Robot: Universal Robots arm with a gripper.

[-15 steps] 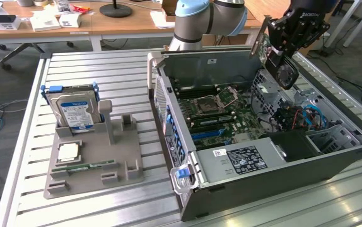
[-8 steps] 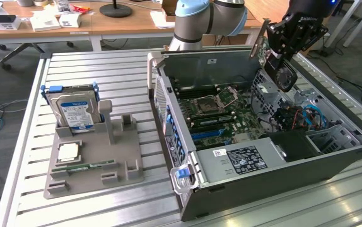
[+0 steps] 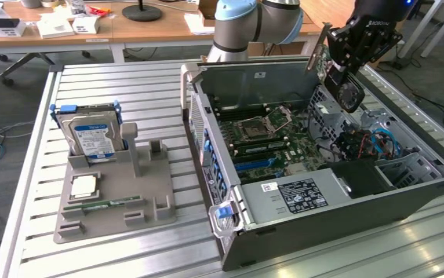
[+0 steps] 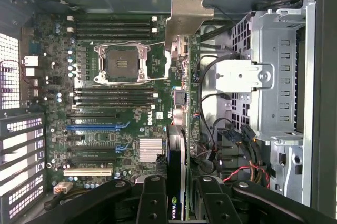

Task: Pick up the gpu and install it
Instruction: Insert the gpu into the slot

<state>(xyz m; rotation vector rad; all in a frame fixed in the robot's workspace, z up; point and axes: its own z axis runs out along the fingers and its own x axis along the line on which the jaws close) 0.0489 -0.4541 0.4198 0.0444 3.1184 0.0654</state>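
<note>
Black fingers (image 4: 152, 203) of the gripper (image 4: 181, 184) were clamped on the gpu (image 4: 180, 118), which hung upright (pale bracket (image 4: 185, 16) at its far end) over the open computer case (image 3: 346, 226), above the motherboard (image 4: 121, 124). Well apart, toward the exterior view's left, a blue-labelled hard drive (image 3: 92, 139) stood in a grey holder (image 3: 113, 214) on the slatted table (image 3: 129, 81).

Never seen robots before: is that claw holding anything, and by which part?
The gpu, pinched across its flat faces by the gripper, far from its bracket.
</note>
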